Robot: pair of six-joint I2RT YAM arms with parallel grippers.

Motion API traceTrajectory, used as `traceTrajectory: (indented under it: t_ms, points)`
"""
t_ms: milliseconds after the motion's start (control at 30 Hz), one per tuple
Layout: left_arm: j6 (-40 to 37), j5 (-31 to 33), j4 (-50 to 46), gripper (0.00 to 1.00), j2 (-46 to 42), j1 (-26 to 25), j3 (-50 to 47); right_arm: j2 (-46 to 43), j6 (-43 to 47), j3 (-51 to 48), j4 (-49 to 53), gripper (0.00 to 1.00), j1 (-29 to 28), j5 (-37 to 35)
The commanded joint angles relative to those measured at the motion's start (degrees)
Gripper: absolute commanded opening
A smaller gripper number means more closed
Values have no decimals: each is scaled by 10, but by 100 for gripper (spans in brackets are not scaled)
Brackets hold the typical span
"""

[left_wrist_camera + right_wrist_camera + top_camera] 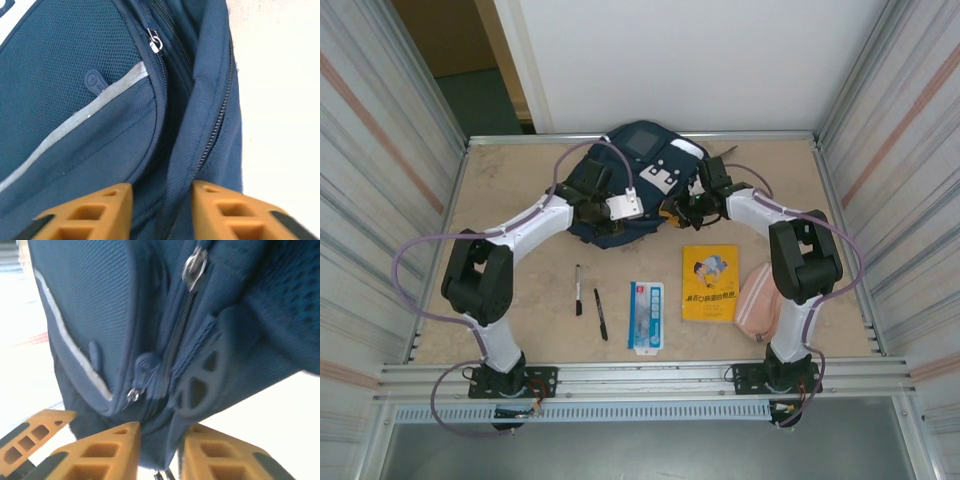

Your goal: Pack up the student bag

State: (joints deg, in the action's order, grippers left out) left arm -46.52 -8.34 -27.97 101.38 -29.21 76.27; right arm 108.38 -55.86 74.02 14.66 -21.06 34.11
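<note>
Beige tabletop (520, 300); left hand (161, 187) and right hand (163, 432) each part-open astride student bag (75, 65) fabric.

Matt, coarse-woven cloth student bag (75, 65)

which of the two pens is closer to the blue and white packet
The right-hand pen, lying slightly lower in the top view beside the packet; the other pen sits further left.
</note>
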Motion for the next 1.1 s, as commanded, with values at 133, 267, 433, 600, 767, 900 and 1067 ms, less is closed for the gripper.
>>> traceTrajectory:
  t_ms: [133,267,433,600,767,900,1067]
  points:
    - [102,-51,8,52,-72,-18,-48,-75,110,-21,85,47,-3,-23]
    - [126,-29,10,55,-48,-56,-28,-115,185,-29,145,50,6,-96]
    - [134,-9,30,59,1,-97,0,-173,215,-58,178,52,22,-201]
    - [150,65,63,60,60,-112,35,-230,195,-116,151,54,54,-214]
    - [169,171,65,57,102,-113,64,-268,198,-161,122,55,56,-207]
    - [154,166,72,35,102,-115,61,-282,206,-184,110,55,55,-209]
    - [141,156,65,0,79,-115,65,-293,254,-195,88,55,52,-192]
